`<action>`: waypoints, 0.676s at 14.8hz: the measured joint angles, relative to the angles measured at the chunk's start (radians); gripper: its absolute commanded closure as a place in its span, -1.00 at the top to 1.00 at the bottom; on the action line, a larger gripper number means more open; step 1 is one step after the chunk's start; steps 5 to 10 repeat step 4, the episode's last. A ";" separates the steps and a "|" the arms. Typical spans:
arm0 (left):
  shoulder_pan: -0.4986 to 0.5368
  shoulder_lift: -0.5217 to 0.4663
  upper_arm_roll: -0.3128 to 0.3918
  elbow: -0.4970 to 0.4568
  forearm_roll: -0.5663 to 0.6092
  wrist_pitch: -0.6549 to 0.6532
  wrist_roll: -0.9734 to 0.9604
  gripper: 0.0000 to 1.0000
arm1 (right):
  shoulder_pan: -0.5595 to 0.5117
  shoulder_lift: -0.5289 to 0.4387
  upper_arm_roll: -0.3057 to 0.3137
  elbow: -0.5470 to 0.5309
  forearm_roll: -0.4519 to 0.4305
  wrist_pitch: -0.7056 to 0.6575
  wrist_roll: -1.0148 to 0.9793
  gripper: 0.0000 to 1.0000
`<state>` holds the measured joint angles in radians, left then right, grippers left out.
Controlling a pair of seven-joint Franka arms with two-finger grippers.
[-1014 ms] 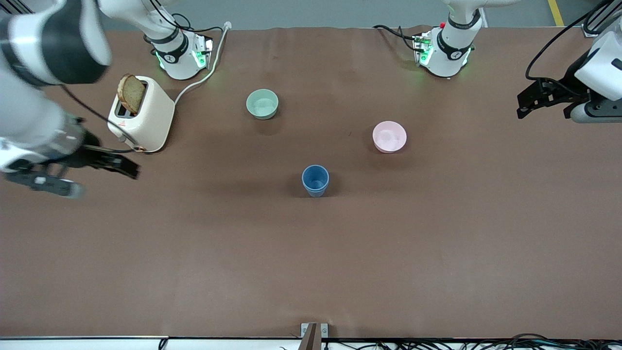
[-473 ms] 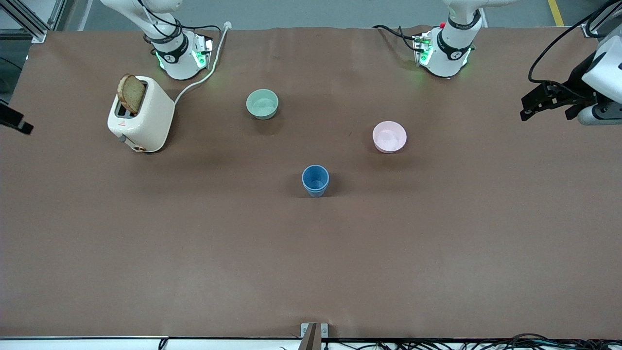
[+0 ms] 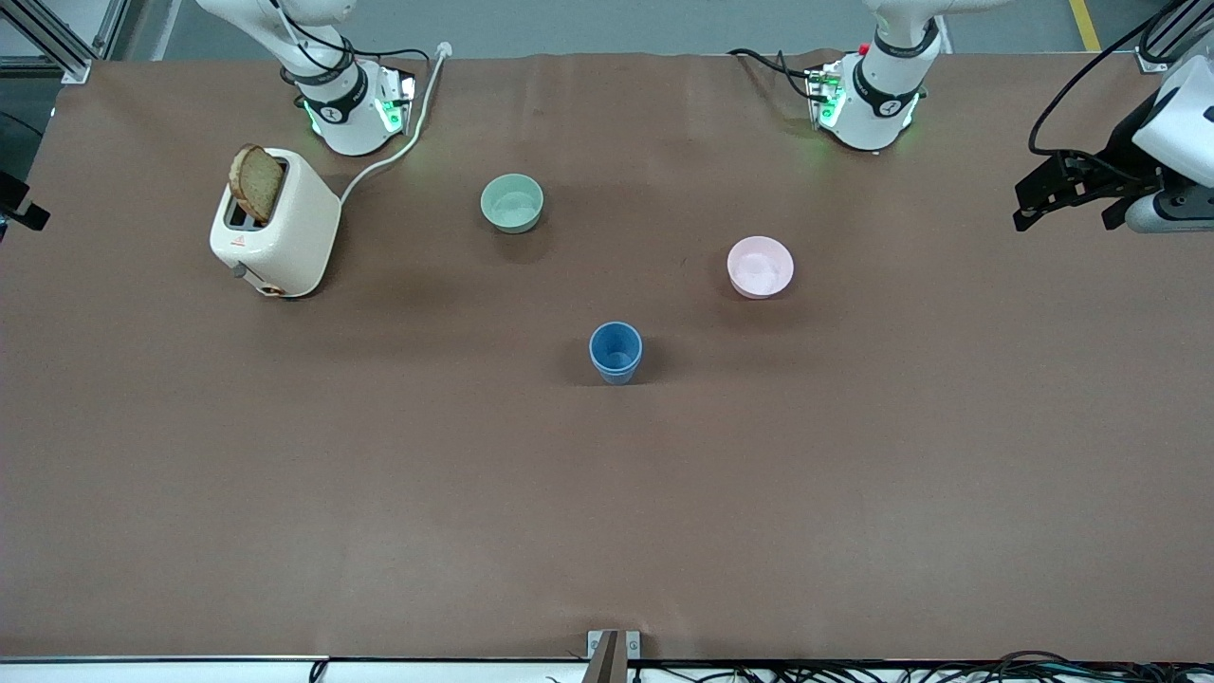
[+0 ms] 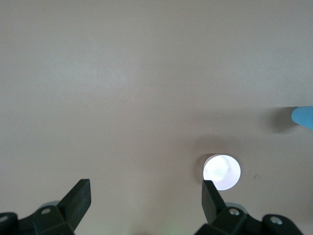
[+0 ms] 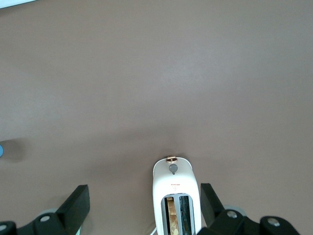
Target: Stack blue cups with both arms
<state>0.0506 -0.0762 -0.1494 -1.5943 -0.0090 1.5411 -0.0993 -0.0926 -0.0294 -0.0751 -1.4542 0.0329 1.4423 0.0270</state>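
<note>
We are seeing the small blue tapered plastic cups [image 3: 616, 352] standing nested as one, near the pink bowl [image 3: 760, 267], so the stacking is looking finished. Left hand [image 4: 144, 198] and right hand [image 5: 143, 203] are hanging spread, empty.

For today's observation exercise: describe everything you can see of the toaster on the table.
The toaster is cream-white and boxy with rounded corners, seemingly plastic. It stands upright on the brown table near the right arm's base. One slice of brown bread sticks up from one of its two slots. An end face carries a lever and a coppery knob. A white cord trails away. No claw touches it.
</note>
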 measured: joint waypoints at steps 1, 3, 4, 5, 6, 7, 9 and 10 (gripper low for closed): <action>0.000 0.001 0.000 0.003 0.000 0.000 0.000 1.00 | 0.006 0.000 -0.004 0.002 0.000 0.000 -0.002 1.00; 0.000 0.001 0.000 0.007 0.000 0.001 0.000 1.00 | 0.018 0.000 -0.006 0.003 -0.001 0.000 -0.002 1.00; 0.000 0.002 0.000 0.008 0.000 0.001 0.000 1.00 | 0.025 0.000 -0.006 0.003 -0.010 0.000 -0.002 1.00; 0.000 0.002 0.000 0.008 0.000 0.001 0.000 1.00 | 0.025 0.000 -0.006 0.003 -0.010 0.000 -0.002 1.00; 0.000 0.002 0.000 0.008 0.000 0.001 0.000 1.00 | 0.025 0.000 -0.006 0.003 -0.010 0.000 -0.002 1.00; 0.000 0.002 0.000 0.008 0.000 0.001 0.000 1.00 | 0.025 0.000 -0.006 0.003 -0.010 0.000 -0.002 1.00; 0.000 0.002 0.000 0.008 0.000 0.001 0.000 1.00 | 0.025 0.000 -0.006 0.003 -0.010 0.000 -0.002 1.00; 0.000 0.002 0.000 0.008 0.000 0.001 0.000 1.00 | 0.025 0.000 -0.006 0.003 -0.010 0.000 -0.002 1.00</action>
